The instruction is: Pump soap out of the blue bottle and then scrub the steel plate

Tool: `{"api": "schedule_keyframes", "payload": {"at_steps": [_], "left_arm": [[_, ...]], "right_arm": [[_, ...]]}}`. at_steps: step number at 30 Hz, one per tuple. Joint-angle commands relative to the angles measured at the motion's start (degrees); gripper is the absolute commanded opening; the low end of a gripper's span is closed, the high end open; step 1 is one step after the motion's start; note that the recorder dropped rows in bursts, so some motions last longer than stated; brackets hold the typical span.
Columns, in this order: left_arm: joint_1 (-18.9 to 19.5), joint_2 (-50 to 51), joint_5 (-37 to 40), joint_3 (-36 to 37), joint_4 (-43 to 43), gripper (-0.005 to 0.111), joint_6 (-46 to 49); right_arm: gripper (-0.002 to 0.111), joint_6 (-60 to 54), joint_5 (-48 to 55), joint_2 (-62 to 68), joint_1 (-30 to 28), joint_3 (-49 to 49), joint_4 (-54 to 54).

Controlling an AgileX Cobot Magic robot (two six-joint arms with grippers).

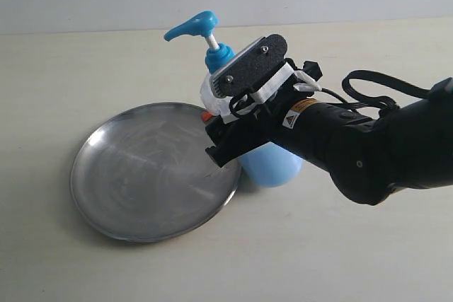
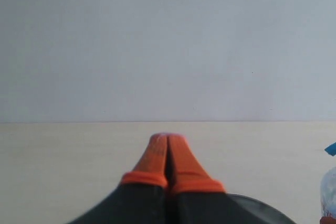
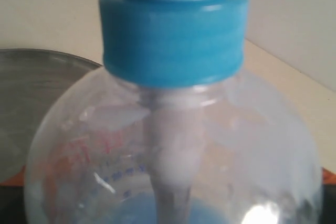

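R claw (image 3: 169, 177) clamped wide on blue bottle (image 1: 272, 164); L claw (image 2: 168, 139) closed, empty; steel plate (image 1: 148, 182) adj.

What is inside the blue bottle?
Inside the blue bottle: pale blue soap in the lower part and a white tube going down into it. The right gripper hides the bottle's middle in the exterior view.

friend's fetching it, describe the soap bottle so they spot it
On the pale table lies a wide steel plate. The bottle stands beside its rim. It alone is tall clear plastic with a bright blue pump head and pale blue soap.
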Motion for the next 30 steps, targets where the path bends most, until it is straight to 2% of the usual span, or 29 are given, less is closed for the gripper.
{"api": "schedule_keyframes", "payload": {"at_steps": [1, 6, 14, 21, 26, 27, 30], "left_arm": [[-0.38, 0.21, -0.17, -0.33, -0.26, 0.0, 0.11], [-0.38, 0.21, -3.58, -0.33, -0.26, 0.0, 0.11], [-0.38, 1.3, -2.99, -0.33, -0.64, 0.0, 0.01], [-0.38, 6.11, -2.67, -0.33, -9.72, 0.0, 1.22], [-0.38, 11.12, 3.8, -2.77, -22.75, 0.0, 14.45], [-0.38, 13.8, 7.49, -4.46, -29.39, 0.0, 21.51], [-0.38, 20.44, 15.18, -8.79, -35.52, 0.0, 29.61]], "right_arm": [[0.0, 0.29, -1.06, 0.16, 0.06, 0.23, -0.72], [0.0, 0.29, -1.06, 0.16, 0.06, 0.23, -0.72], [0.0, 0.29, -1.2, 0.16, 0.06, 0.23, -0.72], [0.0, 0.29, -2.23, 0.16, 0.06, 0.23, -0.85], [0.0, 0.29, -2.34, 0.16, 0.06, 0.23, -0.85], [0.0, 0.29, -2.34, 0.16, 0.06, 0.23, -0.97], [0.0, 0.29, -2.34, 0.16, 0.06, 0.23, -0.97]]}}
